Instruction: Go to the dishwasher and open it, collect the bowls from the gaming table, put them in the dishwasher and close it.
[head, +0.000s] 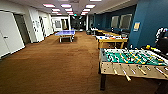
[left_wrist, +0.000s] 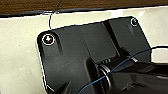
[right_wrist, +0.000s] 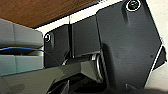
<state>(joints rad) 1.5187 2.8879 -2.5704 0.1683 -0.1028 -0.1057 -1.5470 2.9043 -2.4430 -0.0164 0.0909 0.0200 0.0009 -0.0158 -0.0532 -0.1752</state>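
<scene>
Claw state: cannot tell for either arm; both wrist views carry the robot's own dark plate against white body panels, with brown carpet (left_wrist: 30, 5) beyond. The head view alone takes in the room: a foosball table (head: 132, 61) near right, a light wooden table (head: 111, 40) behind it, a blue ping-pong table (head: 65, 33) far down the carpet. Dishwasher, bowls: location cannot be told.

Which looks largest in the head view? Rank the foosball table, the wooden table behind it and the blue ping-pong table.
1. Foosball table
2. Wooden table
3. Blue ping-pong table

Nearness to the camera drives this order, so true sizes stay unsure.
</scene>
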